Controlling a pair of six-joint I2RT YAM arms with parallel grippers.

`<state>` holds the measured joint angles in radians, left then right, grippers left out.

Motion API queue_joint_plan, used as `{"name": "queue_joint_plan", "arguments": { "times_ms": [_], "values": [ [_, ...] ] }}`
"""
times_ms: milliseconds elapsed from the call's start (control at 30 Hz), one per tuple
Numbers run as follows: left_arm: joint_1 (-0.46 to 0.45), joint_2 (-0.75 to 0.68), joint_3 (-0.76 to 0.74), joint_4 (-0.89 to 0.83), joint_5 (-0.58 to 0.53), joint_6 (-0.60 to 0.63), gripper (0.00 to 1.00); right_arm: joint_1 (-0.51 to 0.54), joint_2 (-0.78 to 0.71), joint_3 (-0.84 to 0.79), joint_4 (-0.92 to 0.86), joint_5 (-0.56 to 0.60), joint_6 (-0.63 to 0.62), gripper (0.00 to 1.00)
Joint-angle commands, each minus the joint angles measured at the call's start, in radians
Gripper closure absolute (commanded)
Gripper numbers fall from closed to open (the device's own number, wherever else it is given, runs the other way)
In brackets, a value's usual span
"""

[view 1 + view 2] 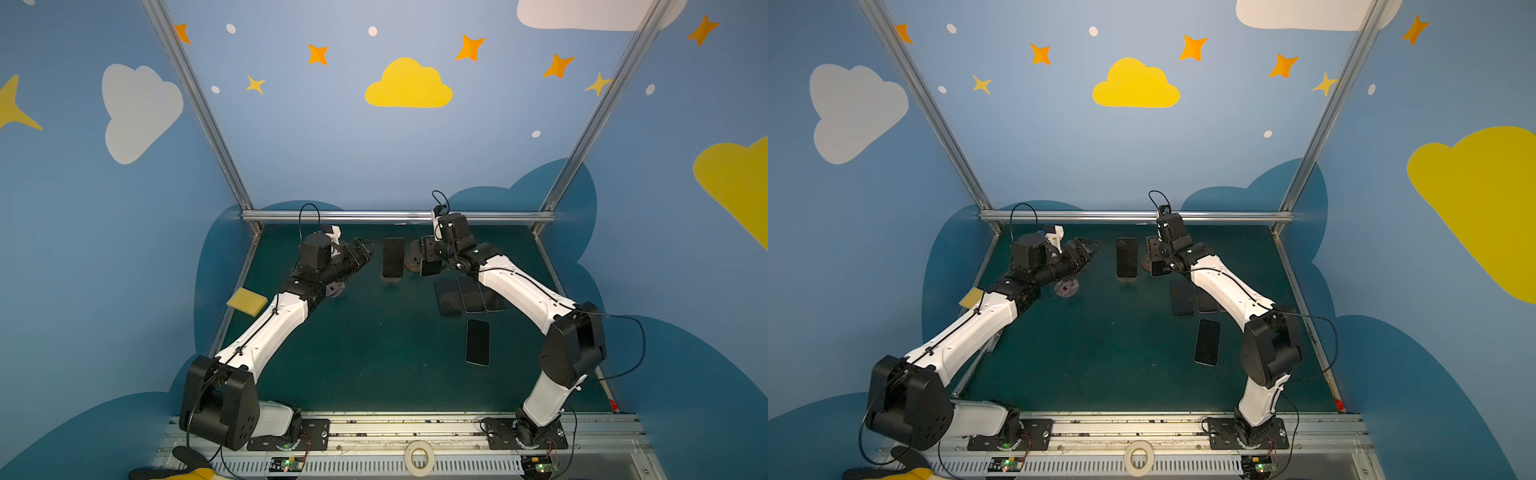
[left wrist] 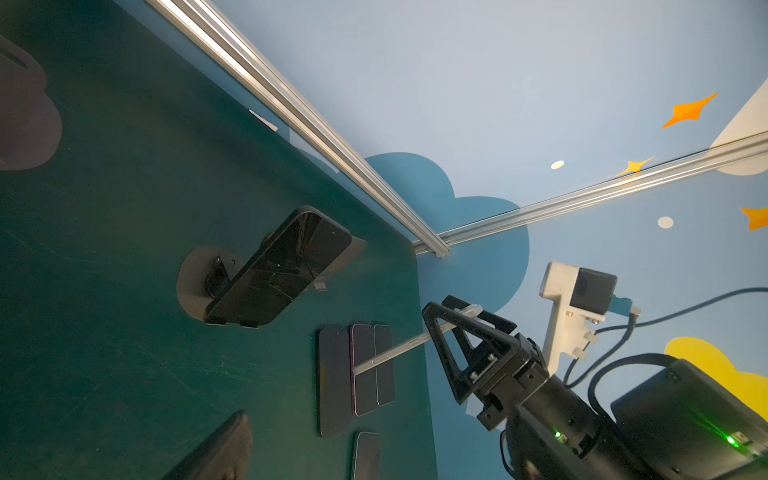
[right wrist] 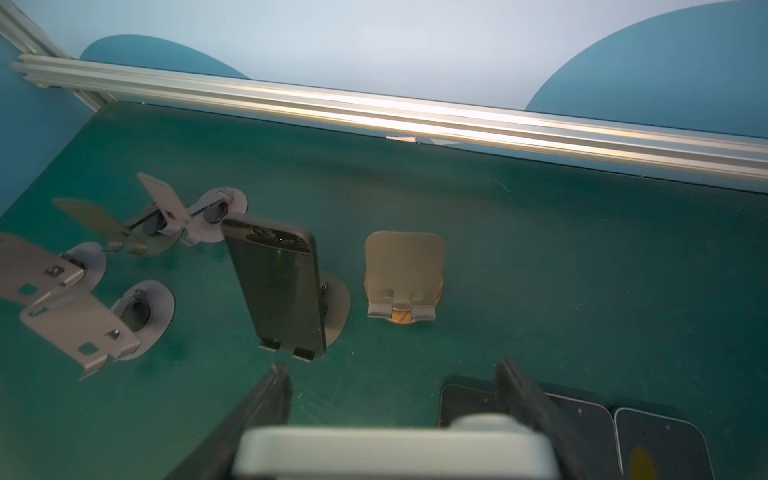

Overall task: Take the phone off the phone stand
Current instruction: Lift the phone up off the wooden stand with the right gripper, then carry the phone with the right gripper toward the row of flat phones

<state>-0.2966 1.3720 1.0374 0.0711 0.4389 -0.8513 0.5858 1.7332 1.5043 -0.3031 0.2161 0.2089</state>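
A dark phone (image 1: 393,257) (image 3: 278,286) leans upright on a grey phone stand (image 3: 338,307) at the back middle of the green table. To its right an empty phone stand (image 3: 403,278) with a wooden base stands alone. My right gripper (image 1: 428,257) (image 3: 392,368) hangs in front of that empty stand, shut on another phone (image 1: 430,268) (image 3: 395,453), which appears edge-on in the left wrist view (image 2: 399,349). My left gripper (image 1: 369,254) is open and empty just left of the standing phone, not touching it.
Three phones (image 1: 469,295) lie side by side under the right arm, and one more (image 1: 478,341) lies nearer the front. Several empty stands (image 3: 83,324) crowd the back left. A yellow sponge (image 1: 246,302) sits at the left edge. The metal rail (image 1: 395,216) bounds the back.
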Motion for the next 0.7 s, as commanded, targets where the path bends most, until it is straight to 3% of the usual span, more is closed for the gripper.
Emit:
{"name": "queue_joint_plan", "arguments": {
  "times_ms": [0, 400, 533, 667],
  "values": [
    [-0.015, -0.003, 0.03, -0.005, -0.005, 0.026, 0.06, 0.018, -0.1, -0.06, 0.042, 0.015, 0.017, 0.45],
    [-0.087, -0.016, 0.042, -0.049, -0.046, 0.068, 0.06, 0.074, -0.343, -0.289, -0.089, 0.097, 0.075, 0.48],
    [-0.096, -0.005, 0.046, -0.058, -0.055, 0.078, 0.06, 0.125, -0.424, -0.318, -0.215, 0.149, 0.162, 0.48],
    [-0.096, 0.004, 0.047, -0.068, -0.064, 0.085, 0.06, 0.179, -0.508, -0.423, -0.205, 0.166, 0.193, 0.48]
  ]
}}
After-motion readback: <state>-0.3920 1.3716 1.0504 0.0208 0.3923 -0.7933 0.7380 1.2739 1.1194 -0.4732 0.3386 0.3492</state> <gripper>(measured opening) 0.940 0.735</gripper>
